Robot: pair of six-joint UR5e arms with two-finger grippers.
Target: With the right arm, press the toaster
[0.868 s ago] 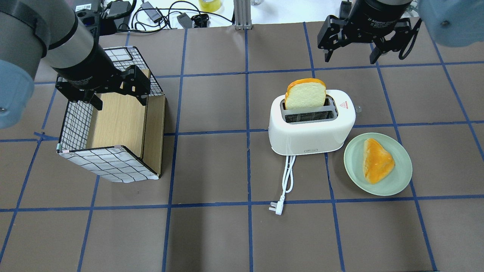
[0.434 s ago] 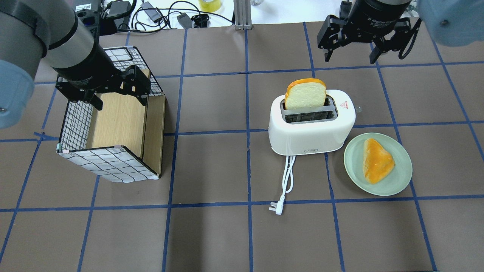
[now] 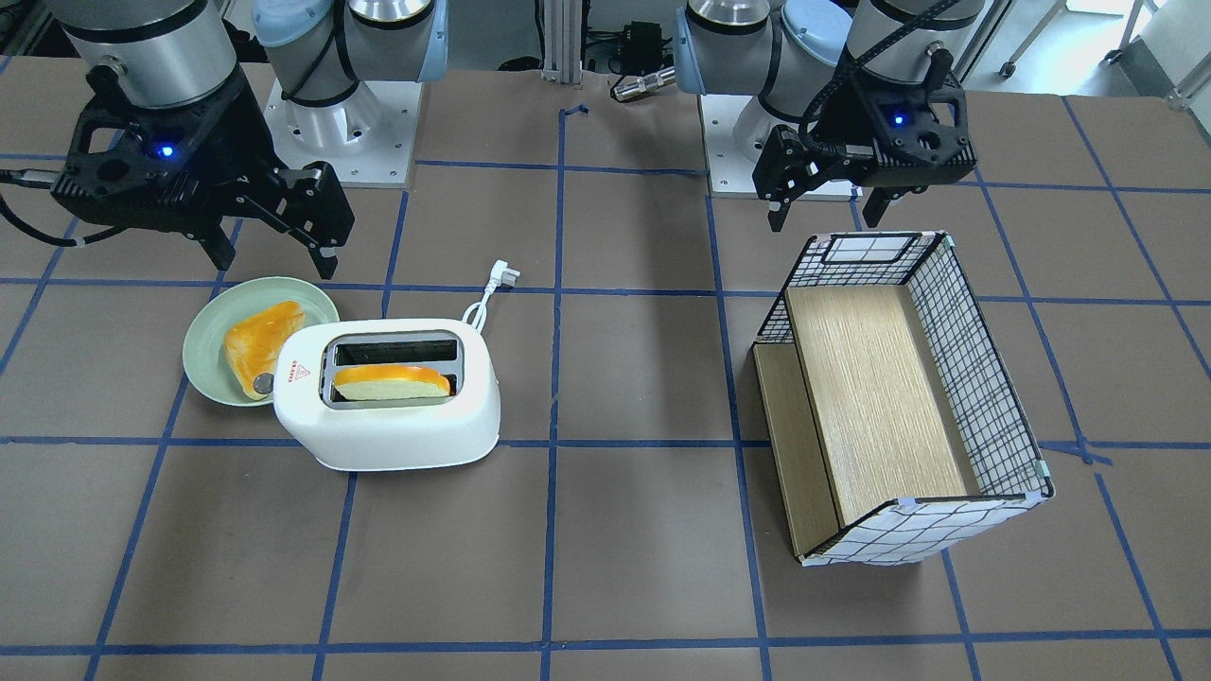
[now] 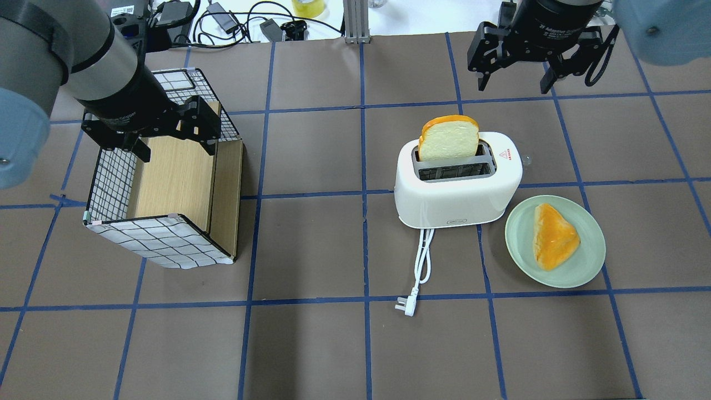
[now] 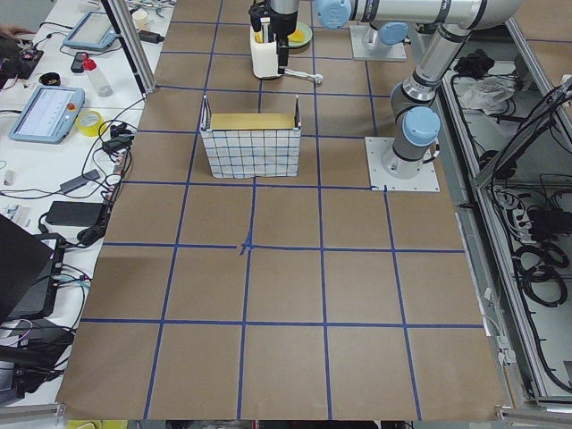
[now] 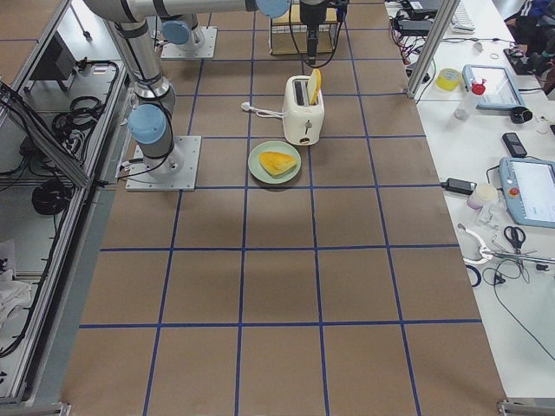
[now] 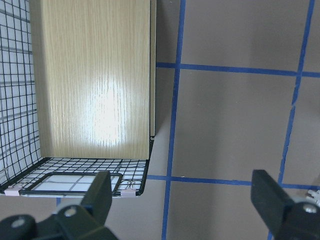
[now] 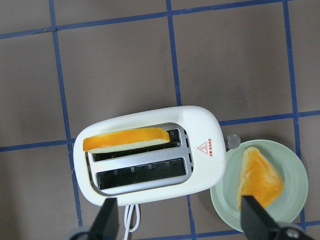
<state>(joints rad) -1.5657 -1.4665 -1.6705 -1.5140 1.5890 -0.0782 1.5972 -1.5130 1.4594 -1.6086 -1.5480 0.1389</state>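
Observation:
The white two-slot toaster (image 4: 458, 191) stands right of the table's middle, with a bread slice (image 4: 449, 139) upright in its far slot. It also shows in the front view (image 3: 388, 421) and in the right wrist view (image 8: 150, 155). A small grey knob (image 4: 525, 161) sticks out of its right end. Its cord and plug (image 4: 421, 266) lie in front of it. My right gripper (image 4: 514, 86) is open and empty, high above the table beyond the toaster's right end, apart from it. My left gripper (image 4: 176, 151) is open and empty over the grid-patterned box (image 4: 161, 244).
A pale green plate (image 4: 519, 233) with a yellow bread piece (image 4: 554, 236) lies right of the toaster, close to its knob end. The box has wire-grid walls and a wooden floor (image 3: 870, 397). Cables and tape (image 4: 308, 6) lie past the far table edge.
My right gripper has stayed in place. The toaster, bread, plate and left arm have not moved.

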